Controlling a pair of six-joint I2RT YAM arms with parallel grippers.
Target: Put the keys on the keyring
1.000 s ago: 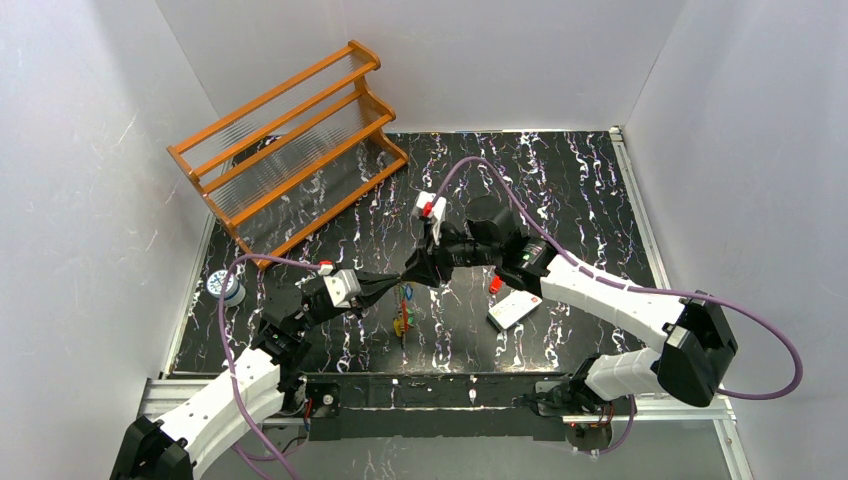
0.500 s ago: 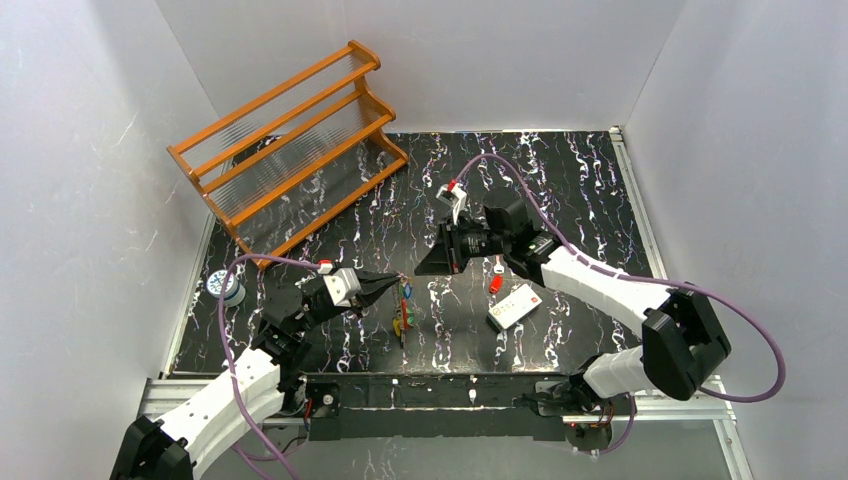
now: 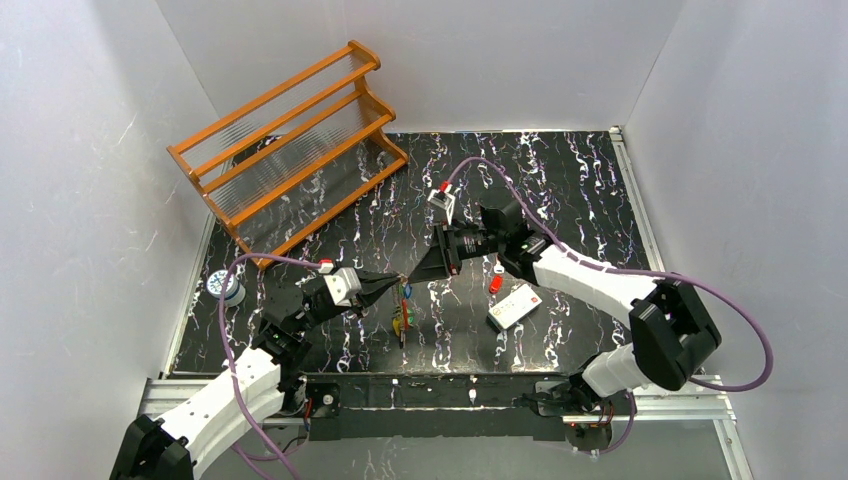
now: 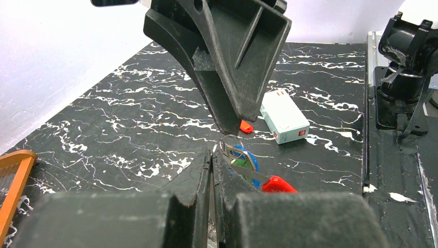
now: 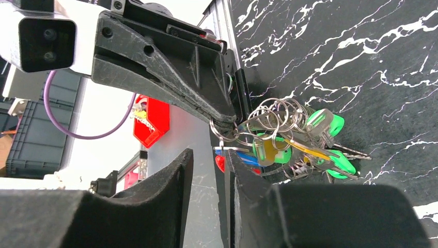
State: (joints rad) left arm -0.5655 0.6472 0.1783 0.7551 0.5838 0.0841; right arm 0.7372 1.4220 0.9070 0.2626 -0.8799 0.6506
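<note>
Keys (image 5: 324, 125), green, yellow, blue heads, bunched on keyring (image 5: 272, 114).

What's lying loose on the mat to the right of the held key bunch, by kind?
Red key: 1
White key: 1
White box: 1
Total: 3
</note>
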